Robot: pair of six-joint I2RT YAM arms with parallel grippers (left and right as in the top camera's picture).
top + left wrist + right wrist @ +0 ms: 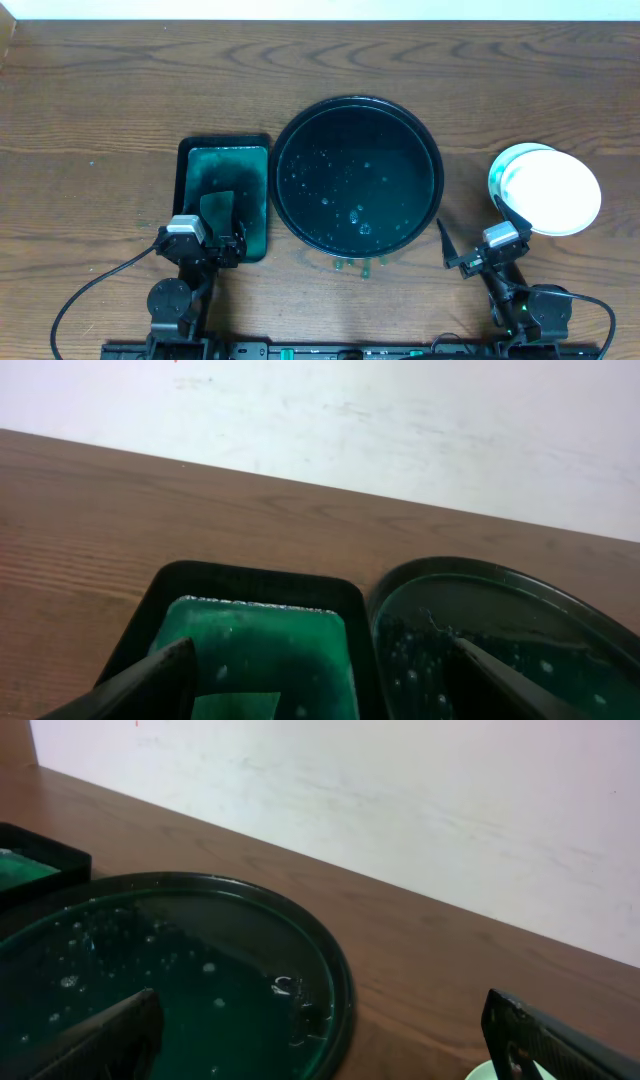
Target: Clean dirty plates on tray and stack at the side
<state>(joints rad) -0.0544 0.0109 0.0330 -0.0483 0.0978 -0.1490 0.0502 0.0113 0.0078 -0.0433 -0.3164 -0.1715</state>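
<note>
On the right side of the tabletop (pixel 100 100), well apart from the black tray (pixel 310 130), there's the stack of plates (pixel 550 190). The top one is white and looks clean, and the teal-tinted rim of another peeks out from under its left edge. How many are in the pile can't be told from above. The right wrist view catches only a pale sliver of plate at its bottom edge.

Now the tray itself: centre of the table, round and glossy, its floor wet and flecked with droplets (pixel 357 215). A few green drips (pixel 355 265) sit on the wood just beside its near rim.

Right gripper (pixel 320 1000) hovers between tray and stack, jaws spread wide, nothing in them. From overhead, one finger points up beside the tray's right rim and the other lies at the near-left edge of the plates. Whether it touches them, I can't tell.

Over to the left is a smaller rectangular tray (pixel 183 180), dark-rimmed and pooled with teal-green liquid, just beside the round one. Left gripper (pixel 322 660) hovers over its near end, jaws wide too and empty. A green pad (pixel 217 208) lies in the liquid, and in the wrist view it sits between the fingers. Beyond the far edge of the table there's a plain white wall (pixel 400 420).
</note>
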